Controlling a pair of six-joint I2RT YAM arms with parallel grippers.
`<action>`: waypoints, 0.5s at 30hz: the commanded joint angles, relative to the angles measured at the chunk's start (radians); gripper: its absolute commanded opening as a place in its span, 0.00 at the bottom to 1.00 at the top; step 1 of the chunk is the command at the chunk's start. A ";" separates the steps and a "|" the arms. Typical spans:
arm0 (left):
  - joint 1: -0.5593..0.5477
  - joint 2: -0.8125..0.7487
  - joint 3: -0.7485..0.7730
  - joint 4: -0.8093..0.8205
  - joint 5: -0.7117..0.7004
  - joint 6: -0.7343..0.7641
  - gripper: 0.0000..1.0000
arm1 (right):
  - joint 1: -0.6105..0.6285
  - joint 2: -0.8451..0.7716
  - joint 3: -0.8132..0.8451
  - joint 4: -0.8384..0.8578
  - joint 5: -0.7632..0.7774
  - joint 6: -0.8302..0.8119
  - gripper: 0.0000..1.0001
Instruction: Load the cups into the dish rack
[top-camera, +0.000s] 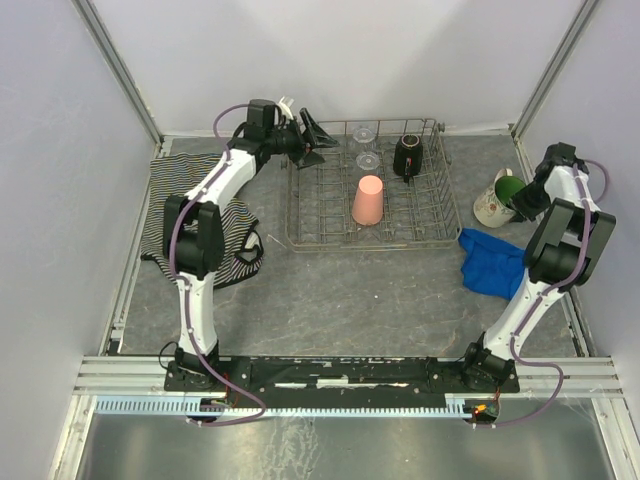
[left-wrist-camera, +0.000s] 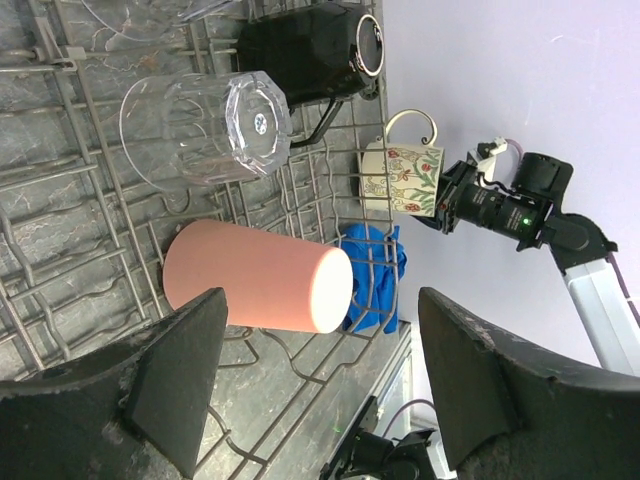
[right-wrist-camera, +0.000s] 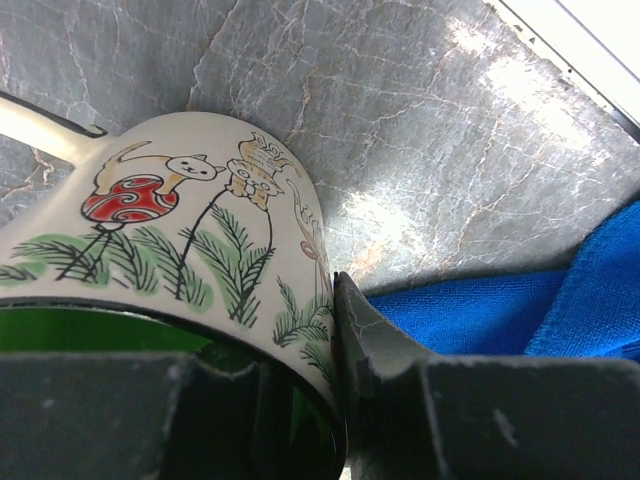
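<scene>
Sitting toward the far side of the grey stone-patterned bench (top-camera: 350, 300) in the overhead view, the large grey metal wire dish rack (top-camera: 330, 240) held four cups: the salmon-pink plastic tumbler (top-camera: 367, 200) mouth-down among the tines, two small clear glasses (top-camera: 367, 160) behind it, and the black mug with cream interior (top-camera: 408, 155) at the far right. The cream floral mug with green interior (top-camera: 494, 203) was outside, just right of the rack and beside a crumpled blue cloth (top-camera: 492, 262), so it looked like the last cup to load. The right end effector (top-camera: 520, 200) met its rim. The left end effector (top-camera: 310, 135) hovered at the rack's far left corner, near a striped cloth (top-camera: 170, 185).

From the left wrist, that end effector's jaws stood wide apart with nothing between them, and the tumbler, glasses and black mug all rested on the wires, probably inverted for draining.

From the right wrist, the fingers (right-wrist-camera: 375, 330) pinched the floral mug's wall, one inside the green interior and one outside, a rim grip suited to lifting it. Whether the mug had left the bench could not be told.
</scene>
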 joint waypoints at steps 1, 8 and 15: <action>0.030 -0.046 -0.075 0.208 0.077 -0.094 0.83 | 0.003 -0.033 -0.067 0.125 -0.161 0.024 0.01; 0.039 -0.091 -0.254 0.522 0.122 -0.299 0.83 | -0.006 -0.138 -0.117 0.221 -0.297 0.062 0.01; 0.039 -0.104 -0.271 0.665 0.153 -0.371 0.83 | -0.011 -0.248 -0.111 0.328 -0.446 0.146 0.01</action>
